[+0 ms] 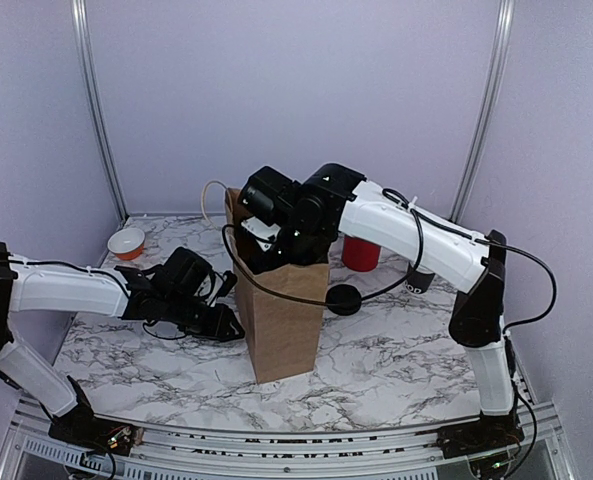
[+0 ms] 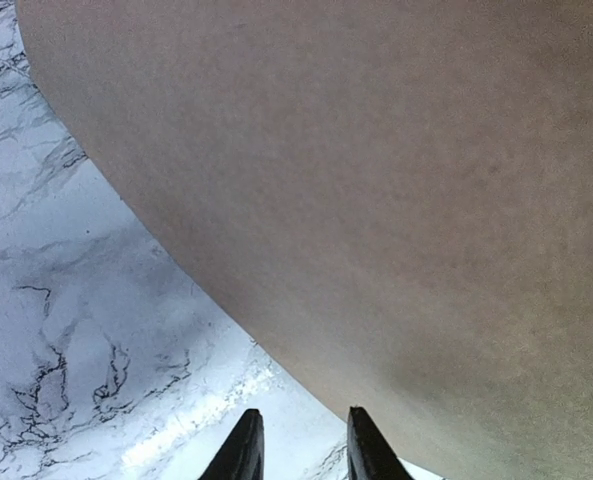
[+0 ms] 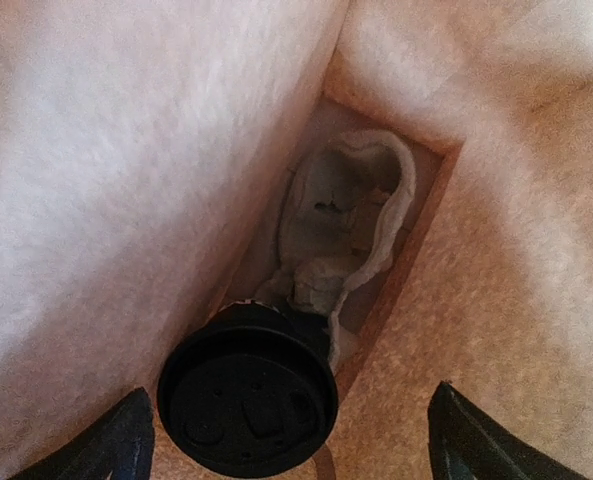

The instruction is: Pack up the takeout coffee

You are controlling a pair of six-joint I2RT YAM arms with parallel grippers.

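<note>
Marble table carries a brown paper bag in the middle; the right gripper reaches into its mouth, jaws wide apart on either side of the lidded coffee cup deep inside, beside a white crumpled thing, hard to identify; the left gripper, at the bag's left wall, has jaws narrowly apart, gripping nothing; another black cup is half hidden behind the right arm.
</note>
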